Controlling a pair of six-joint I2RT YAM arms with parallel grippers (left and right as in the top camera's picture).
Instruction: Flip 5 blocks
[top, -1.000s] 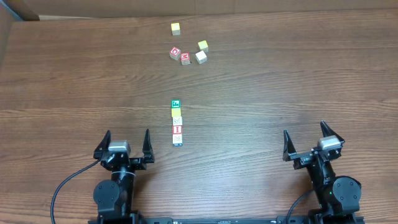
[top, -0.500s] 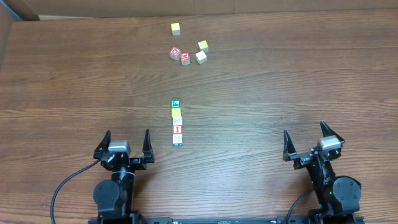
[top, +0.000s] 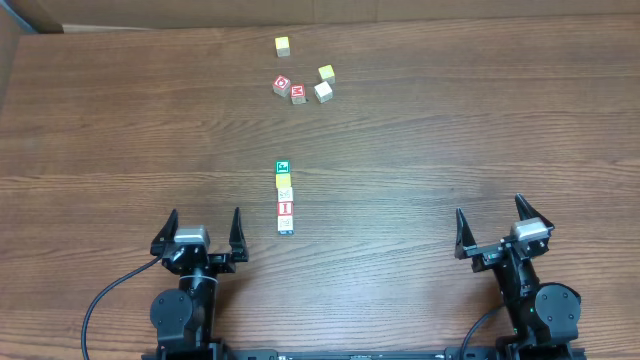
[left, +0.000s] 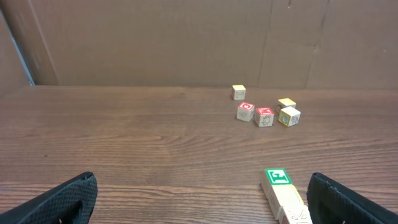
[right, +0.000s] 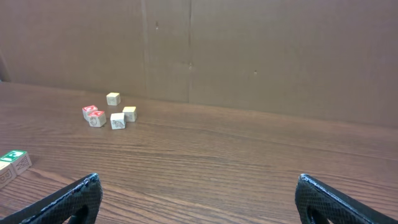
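The five blocks (top: 284, 198) are lying in a touching row near the middle of the tabletop (top: 450, 120), with the green-faced one pointing toward the far edge. The left claw (top: 204, 216) and right claw (top: 490, 210) are both sitting released at the near edge, grasping nothing. Other loose cubes (top: 298, 93) are resting near the far edge.

The left arm (top: 183, 300) sits folded down low at the near side, and its jaws are wide open and empty. The right arm (top: 538, 295) sits the same way, well apart from it, with its jaws wide open and empty too. Both point forward.
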